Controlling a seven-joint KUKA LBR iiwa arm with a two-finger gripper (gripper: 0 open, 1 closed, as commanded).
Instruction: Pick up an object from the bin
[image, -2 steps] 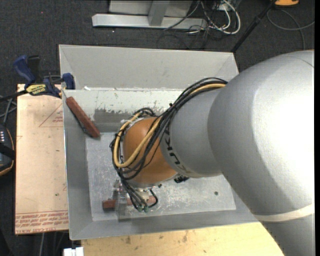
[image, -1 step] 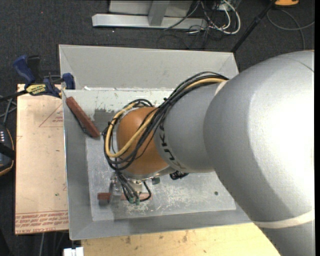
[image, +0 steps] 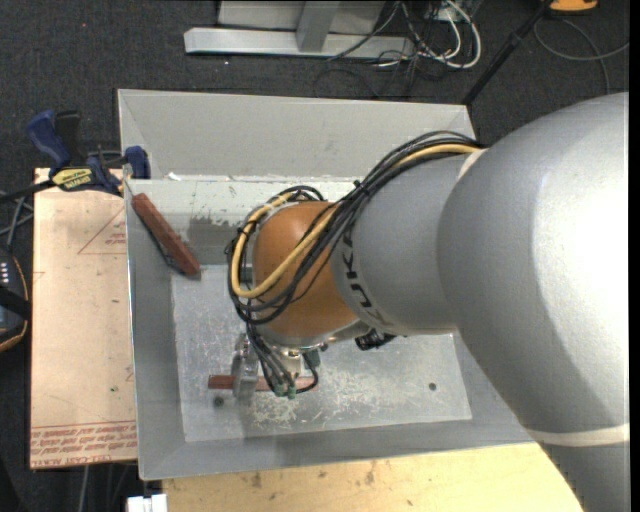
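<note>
Grey scratched bin (image: 400, 385) floor; fingers (image: 247, 376) seemingly clenched on small reddish-brown bar (image: 220, 381) near front wall.

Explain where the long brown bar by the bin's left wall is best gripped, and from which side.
The long brown bar is probably best gripped near its middle or lower end, from above, closing across its narrow width. It is long and thin, and its upper end sits tight against the bin's left wall, while its lower end has open floor around it.
</note>
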